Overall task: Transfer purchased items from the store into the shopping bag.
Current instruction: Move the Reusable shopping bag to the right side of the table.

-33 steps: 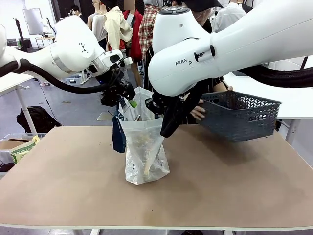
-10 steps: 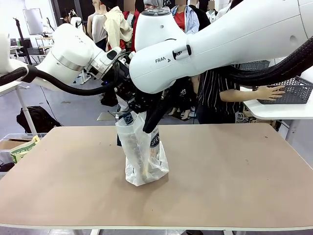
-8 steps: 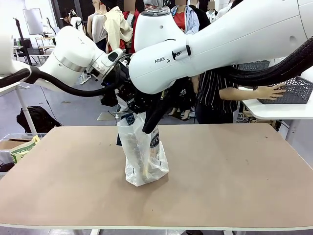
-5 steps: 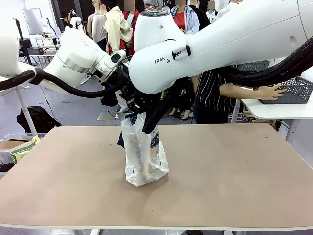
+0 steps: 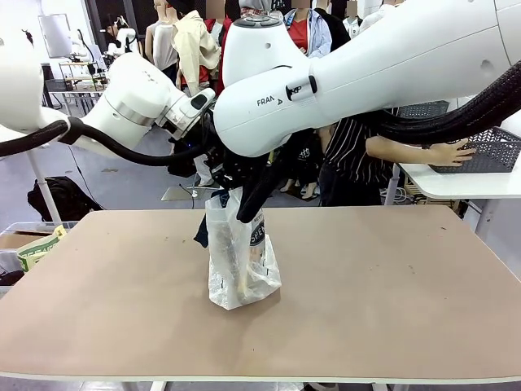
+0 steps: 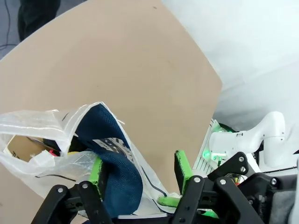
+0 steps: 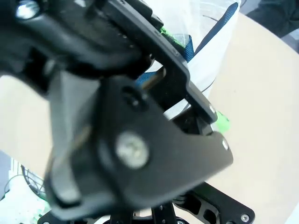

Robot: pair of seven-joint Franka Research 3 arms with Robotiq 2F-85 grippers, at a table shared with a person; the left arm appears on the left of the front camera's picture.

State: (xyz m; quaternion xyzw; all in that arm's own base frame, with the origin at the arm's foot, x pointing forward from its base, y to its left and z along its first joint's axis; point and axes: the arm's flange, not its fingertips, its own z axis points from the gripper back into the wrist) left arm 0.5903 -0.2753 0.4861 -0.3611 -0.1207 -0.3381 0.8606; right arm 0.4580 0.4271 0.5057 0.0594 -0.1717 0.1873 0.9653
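Left pincer apart around shopping bag handle, right pincer together, above tan table.

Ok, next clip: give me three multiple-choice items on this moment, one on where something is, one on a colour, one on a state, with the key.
1. Where does the shopping bag stand?
A. on the tan table, left of its middle
B. on the floor beside the table
C. on the white side table with the basket

2. What colour is the bag's handle?
A. red
B. dark navy
C. yellow

3. How do the left gripper's fingers stand?
A. pressed shut on nothing
B. apart, one on each side of the navy handle
C. clamped on the basket's rim

Key: 1 A, the front view shows the bag upright on the tan tabletop. 2 B, the left wrist view shows dark blue webbing by the clear plastic. 3 B, the left wrist view shows the two green pads with a gap between them and the handle in it.
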